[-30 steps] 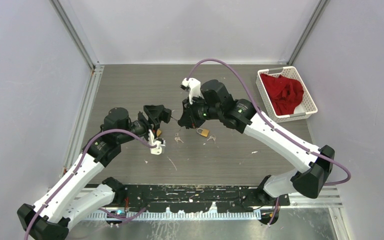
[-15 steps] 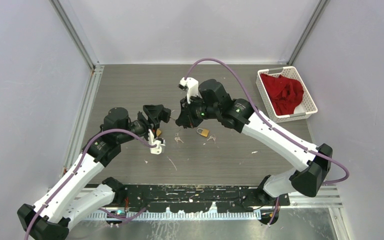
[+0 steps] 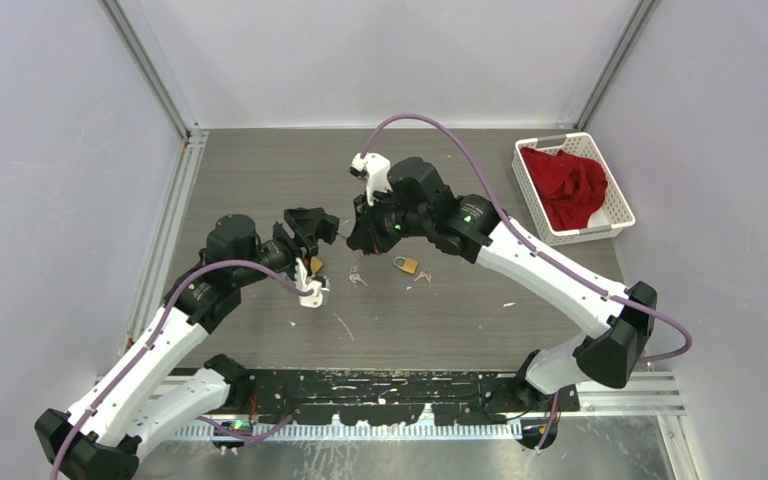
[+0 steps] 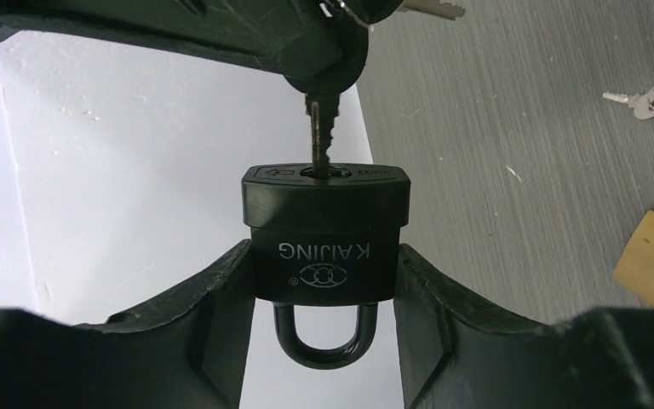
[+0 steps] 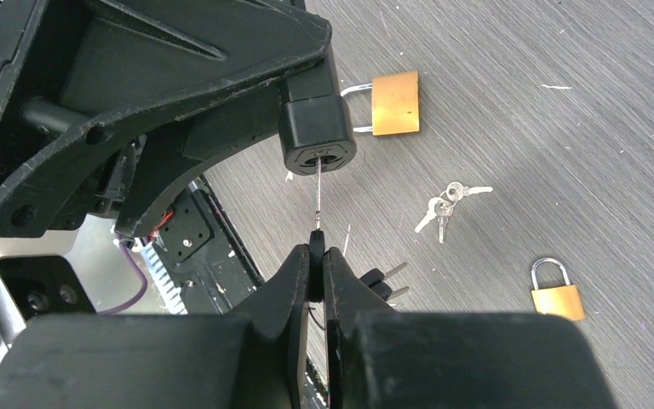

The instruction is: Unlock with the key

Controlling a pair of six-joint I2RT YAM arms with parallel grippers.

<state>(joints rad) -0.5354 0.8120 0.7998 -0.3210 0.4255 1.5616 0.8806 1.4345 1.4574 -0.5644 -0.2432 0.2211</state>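
Jaws of the left gripper (image 4: 322, 260) are clamped on the sides of a black rectangular metal padlock (image 4: 325, 230), held above the middle of the grey wood-grain table (image 3: 440, 320). Jaws of the right gripper (image 5: 316, 249) are pinched together on a thin silver key (image 5: 318, 194), whose blade sits in the padlock's keyhole. A small brass padlock (image 5: 394, 102) and a bunch of loose silver keys (image 5: 447, 203) lie on the table nearby.

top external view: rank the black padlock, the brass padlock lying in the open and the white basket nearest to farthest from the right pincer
From the right pincer:
1. black padlock: just left of it, raised, joined by the key it grips.
2. brass padlock: on the table, slightly towards the bases.
3. white basket: far right, by the wall.
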